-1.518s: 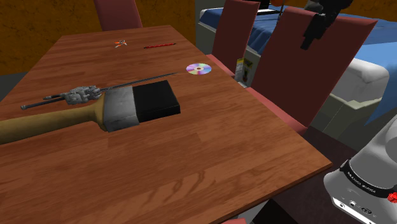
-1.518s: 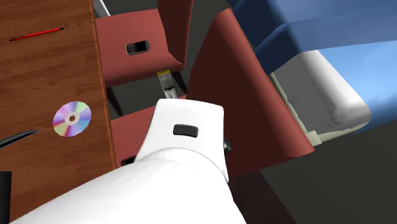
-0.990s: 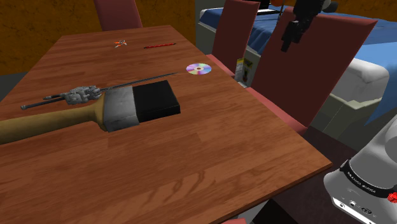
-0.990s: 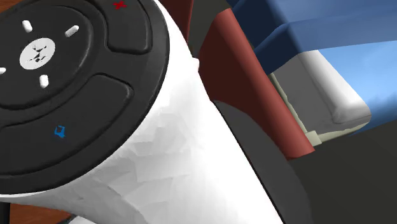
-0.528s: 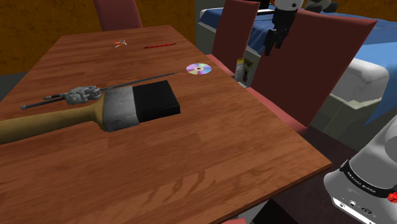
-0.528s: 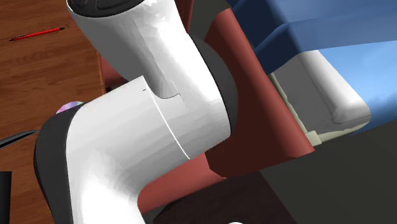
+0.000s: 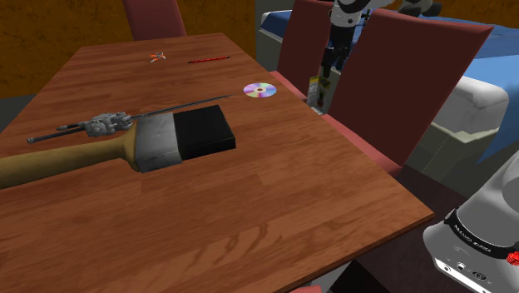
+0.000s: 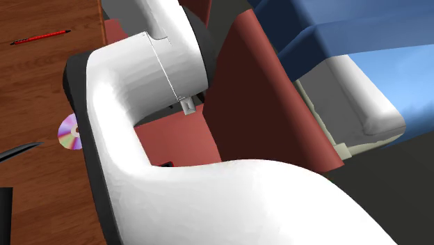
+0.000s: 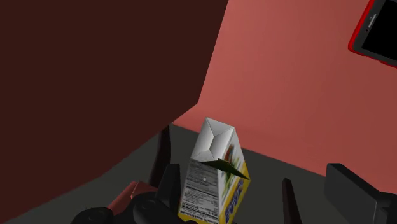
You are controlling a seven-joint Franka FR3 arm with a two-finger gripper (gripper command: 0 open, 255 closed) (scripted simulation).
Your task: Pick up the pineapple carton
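Arm (image 7: 349,12) enters at the shoulder view's top edge, white wrist link angled steeply down; pincer (image 7: 327,67) points downward, tipped slightly toward that view's left, hanging just above the carton (image 7: 314,90).

Carton upright, yellow with a white label panel, gabled top; it stands in the gap between two red chairs (image 7: 416,75), just off the tabletop (image 7: 249,200) edge, on a dark grey surface.

Wrist view: pincer (image 9: 254,191) released, black fingers (image 9: 169,184) well apart; carton (image 9: 213,184) sits between them, close beside one finger and well apart from the other; not clasped; whether the near finger touches it, cannot tell. Pink-red seat beyond the carton; dark maroon chair back alongside; a red-edged black slab (image 9: 376,33) lies on the seat.

Second exterior view: thick white arm links (image 8: 139,83) bent across the foreground; carton (image 8: 186,106) peeks out just under the upper link; blue bed (image 8: 327,28) behind the chair.

On the tabletop: large brush (image 7: 158,140), disc (image 7: 259,89), red pencil (image 7: 208,59).
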